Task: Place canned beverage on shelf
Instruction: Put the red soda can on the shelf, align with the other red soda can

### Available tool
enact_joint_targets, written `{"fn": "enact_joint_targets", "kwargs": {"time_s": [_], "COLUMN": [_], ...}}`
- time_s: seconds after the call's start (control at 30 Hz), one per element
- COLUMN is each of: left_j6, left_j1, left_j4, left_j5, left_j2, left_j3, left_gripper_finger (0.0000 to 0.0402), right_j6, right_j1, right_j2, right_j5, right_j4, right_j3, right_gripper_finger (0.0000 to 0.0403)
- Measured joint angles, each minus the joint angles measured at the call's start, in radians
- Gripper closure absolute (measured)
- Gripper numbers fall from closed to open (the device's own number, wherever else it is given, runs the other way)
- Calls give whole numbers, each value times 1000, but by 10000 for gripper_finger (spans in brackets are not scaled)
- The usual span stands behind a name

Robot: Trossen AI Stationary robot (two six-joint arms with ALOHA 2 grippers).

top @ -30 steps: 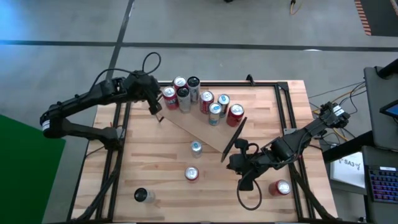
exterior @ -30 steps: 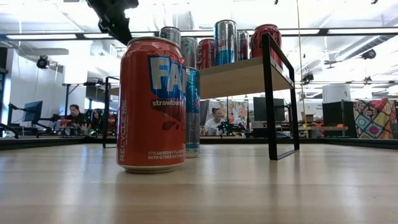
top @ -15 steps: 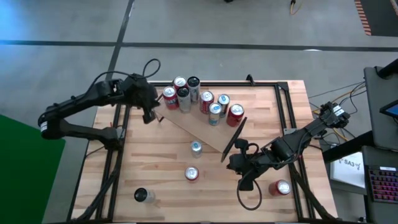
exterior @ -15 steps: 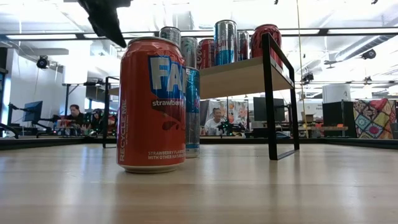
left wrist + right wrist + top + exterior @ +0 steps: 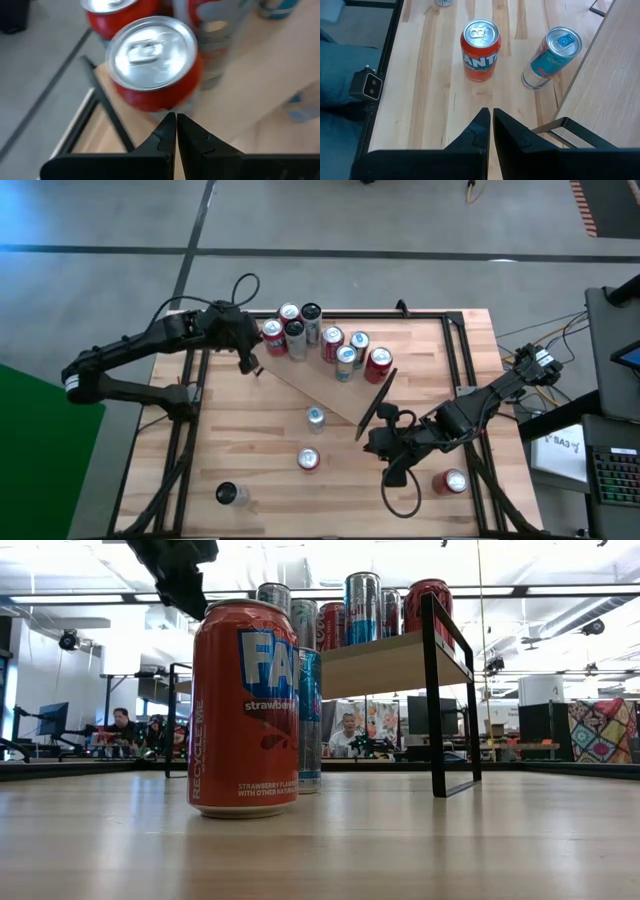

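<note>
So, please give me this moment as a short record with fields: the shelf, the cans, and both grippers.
shelf: light-wood plank standing on the table
cans on shelf: eight, along its far edge, e.g. red can
cans on table: four, including orange Fanta can and slim teal can
left gripper: shut, empty, at the shelf's left end
right gripper: shut, empty, above the table

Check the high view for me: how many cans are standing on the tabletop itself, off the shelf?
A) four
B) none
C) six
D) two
A: off the shelf there is a blue-topped can, a red can, a dark can near the front left corner and a red can at the front right by the right arm.
</note>
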Motion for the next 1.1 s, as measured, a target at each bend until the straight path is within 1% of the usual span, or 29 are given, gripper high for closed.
{"fn": "enact_joint_targets", "kwargs": {"time_s": [0.1, 0.27, 0.47, 0.57, 0.63, 0.67, 0.77, 0.8, 0.83, 0.93, 1.03, 1.1], "left_j6": [0, 10, 11, 9, 9, 15, 64, 78, 88, 96, 107, 109], "left_j1": [0, 0, 1, 1, 1, 1, 0, -1, -1, 2, 0, 0], "left_j4": [-1, 8, 17, -11, -48, -75, -126, -120, -101, -6, 37, 45], "left_j5": [-39, -51, -167, -171, -143, -95, 118, 155, 169, 163, 135, 98], "left_j2": [0, 2, 1, -8, -19, -24, -32, -33, -34, -28, -26, -27], "left_j3": [0, 0, 0, 0, 0, 0, -3, -8, -14, -34, -41, -41], "left_gripper_finger": [401, 401, 401, 401, 401, 401, 401, 401, 401, 401, 401, 401], "right_j6": [-1, -1, 1, 2, 2, 2, 0, -2, -8, -10, -9, -8], "right_j1": [0, 0, 0, 0, 0, 0, 0, 0, 0, 0, -4, -7], "right_j2": [0, 0, 0, 0, 0, 0, 0, 0, 0, 0, 0, 0], "right_j5": [0, 1, 1, 1, 1, 1, 2, 6, 11, 27, 26, 26], "right_j4": [10, 12, 14, 15, 15, 16, 17, 18, 18, 18, 23, 28], "right_j3": [0, 0, 0, 0, 0, 0, 0, 0, 0, 0, 0, 0], "right_gripper_finger": [390, 390, 390, 390, 390, 390, 390, 390, 390, 390, 390, 390]}}
